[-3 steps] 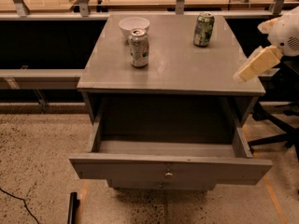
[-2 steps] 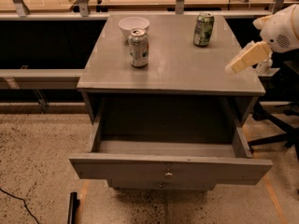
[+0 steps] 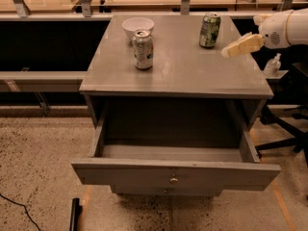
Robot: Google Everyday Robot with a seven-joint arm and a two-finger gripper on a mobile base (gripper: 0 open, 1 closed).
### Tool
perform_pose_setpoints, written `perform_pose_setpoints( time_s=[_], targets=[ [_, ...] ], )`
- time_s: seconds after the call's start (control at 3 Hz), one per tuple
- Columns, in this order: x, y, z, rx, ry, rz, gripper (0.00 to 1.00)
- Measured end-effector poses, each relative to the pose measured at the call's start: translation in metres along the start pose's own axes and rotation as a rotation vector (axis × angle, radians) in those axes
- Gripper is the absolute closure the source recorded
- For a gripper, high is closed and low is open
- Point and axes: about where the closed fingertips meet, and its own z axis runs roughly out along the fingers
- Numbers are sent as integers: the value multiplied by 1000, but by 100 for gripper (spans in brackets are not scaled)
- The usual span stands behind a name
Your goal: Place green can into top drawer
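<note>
The green can [image 3: 210, 30] stands upright at the back right of the grey cabinet's top [image 3: 183, 76]. The top drawer [image 3: 175, 173] is pulled wide open below and holds nothing; its front panel carries a small round knob. My gripper [image 3: 230, 51] reaches in from the right edge, over the right side of the cabinet top. Its cream-coloured fingers point left, a short way right of the green can and apart from it. It holds nothing.
A paler silver-white can [image 3: 143, 49] stands at the left middle of the cabinet top, with a white bowl [image 3: 138, 26] just behind it. A wooden bench runs along the back. An office chair base [image 3: 288, 129] and a small bottle [image 3: 272, 65] sit to the right.
My gripper has moved left and up along the cabinet's right side, closer to the green can. The cans, the bowl and the drawer have not moved.
</note>
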Motion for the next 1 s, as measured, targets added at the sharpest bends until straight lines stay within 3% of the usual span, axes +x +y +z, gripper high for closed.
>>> perform_pose_setpoints(
  time_s=[0.33, 1.0],
  targets=[
    [-2, -32, 21, 71, -92, 87, 0],
    [-9, -39, 41, 105, -116, 84, 0]
  ],
)
